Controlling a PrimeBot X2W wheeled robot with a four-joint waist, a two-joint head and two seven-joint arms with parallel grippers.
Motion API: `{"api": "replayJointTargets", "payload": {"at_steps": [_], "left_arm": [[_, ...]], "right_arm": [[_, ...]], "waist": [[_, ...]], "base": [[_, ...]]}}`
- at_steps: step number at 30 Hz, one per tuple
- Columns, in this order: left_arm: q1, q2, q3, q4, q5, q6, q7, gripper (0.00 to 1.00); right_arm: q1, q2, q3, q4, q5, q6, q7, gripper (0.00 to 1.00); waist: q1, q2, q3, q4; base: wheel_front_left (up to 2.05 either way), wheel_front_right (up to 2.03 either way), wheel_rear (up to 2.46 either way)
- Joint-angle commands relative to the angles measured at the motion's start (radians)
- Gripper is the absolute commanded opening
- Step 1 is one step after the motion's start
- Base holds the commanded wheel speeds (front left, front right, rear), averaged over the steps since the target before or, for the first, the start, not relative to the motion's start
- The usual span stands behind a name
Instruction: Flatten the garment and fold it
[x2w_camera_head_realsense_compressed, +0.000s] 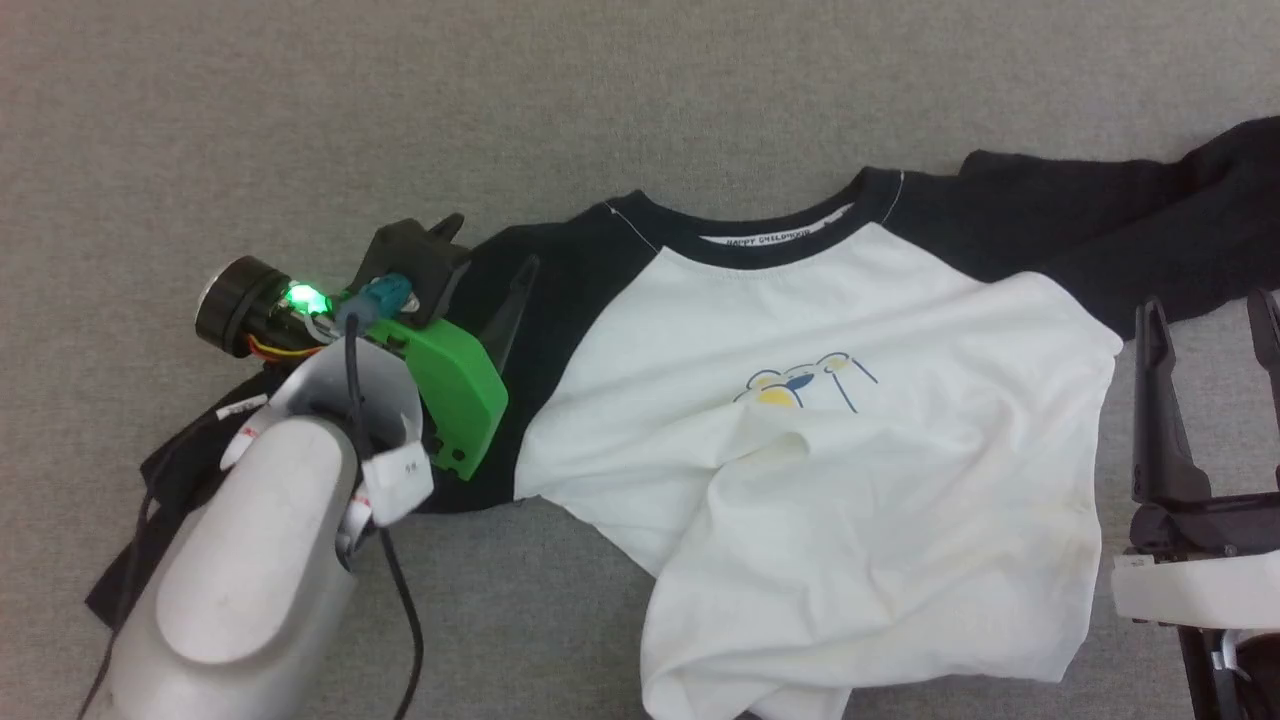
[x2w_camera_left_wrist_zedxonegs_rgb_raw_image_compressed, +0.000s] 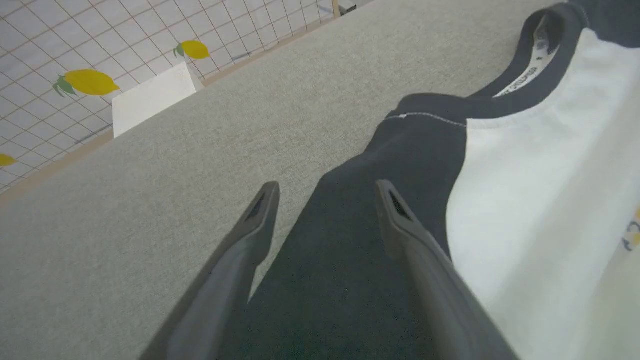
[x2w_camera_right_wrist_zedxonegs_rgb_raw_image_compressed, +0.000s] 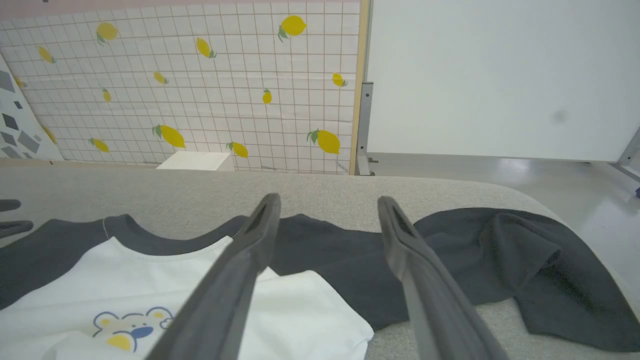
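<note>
While grey surface (x2w_camera_head_realsense_compressed: 300, 100) stretches open beyond the garment (x2w_camera_head_realsense_compressed: 850, 480), its rounded edge falls past the right sleeve (x2w_camera_right_wrist_zedxonegs_rgb_raw_image_compressed: 500, 260). It lies face-up — white body creased, black sleeves bunched. Left gripper (x2w_camera_left_wrist_zedxonegs_rgb_raw_image_compressed: 327, 187) gapes empty over the left sleeve (x2w_camera_left_wrist_zedxonegs_rgb_raw_image_compressed: 340, 260); right gripper (x2w_camera_head_realsense_compressed: 1207, 305), equally wide, stands empty beside the white body.

My left hand (x2w_camera_left_wrist_zedxonegs_rgb_raw_image_compressed: 327, 186) has its two dark fingers spread wide apart and grips nothing; my pale left forearm (x2w_camera_head_realsense_compressed: 250, 540) reaches in from the lower left of the head view. My right hand (x2w_camera_head_realsense_compressed: 1207, 300) stands at the right edge there, fingers also wide apart, pointing up and holding nothing.
</note>
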Motion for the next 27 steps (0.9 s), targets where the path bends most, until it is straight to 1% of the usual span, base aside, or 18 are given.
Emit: {"api": "replayJointTargets", "payload": {"at_steps": [1,6,12,13,15,16,19,23,27], "left_arm": [[-0.026,0.016,-0.009,0.025,-0.016,-0.009,0.029,1.00],[-0.057,0.049,-0.033,0.083,-0.085,-0.024,0.158,1.00],[-0.059,0.085,-0.089,0.100,-0.180,-0.031,0.356,1.00],[-0.061,0.093,-0.102,0.093,-0.195,-0.031,0.378,0.00],[-0.065,0.104,-0.120,0.084,-0.210,-0.032,0.391,0.00],[-0.068,0.107,-0.123,0.080,-0.211,-0.032,0.381,0.00],[-0.065,0.106,-0.118,0.076,-0.203,-0.029,0.307,0.00],[-0.029,0.098,-0.083,0.059,-0.190,0.010,0.173,0.00],[0.037,0.102,-0.057,0.021,-0.197,0.044,0.099,0.00]], "right_arm": [[-0.018,0.002,0.002,-0.005,0.005,-0.002,0.000,1.00],[-0.030,0.002,0.006,-0.007,0.005,-0.002,0.007,1.00],[-0.042,0.002,0.003,-0.004,0.007,-0.002,0.011,1.00],[-0.044,0.002,0.003,-0.003,0.007,-0.002,0.011,1.00],[-0.049,0.002,0.001,0.002,0.007,-0.002,0.011,1.00],[-0.051,0.002,0.001,0.006,0.007,-0.002,0.011,1.00],[-0.060,0.002,0.003,0.018,0.008,-0.002,0.011,1.00],[-0.080,-0.006,0.015,0.024,-0.008,-0.002,0.011,1.00],[-0.135,-0.057,0.025,0.023,0.014,-0.002,0.043,1.00]], "waist": [[0.0000,0.0000,0.035,-0.011],[0.0000,0.0000,0.062,-0.020],[0.0000,0.0000,0.084,-0.024],[0.0000,0.0000,0.087,-0.025],[0.0000,0.0000,0.087,-0.025],[0.0000,0.0000,0.085,-0.025],[0.0000,0.0000,0.063,-0.025],[0.0000,0.0000,0.016,-0.024],[0.0000,0.0000,-0.020,-0.014]], "base": [[0.00,0.00,0.00],[0.00,0.00,0.00],[0.00,0.00,0.00],[0.00,0.00,0.00],[0.00,0.00,0.00],[0.00,0.00,0.00],[0.00,0.00,0.00],[0.00,0.00,0.00],[0.00,0.00,0.00]]}}
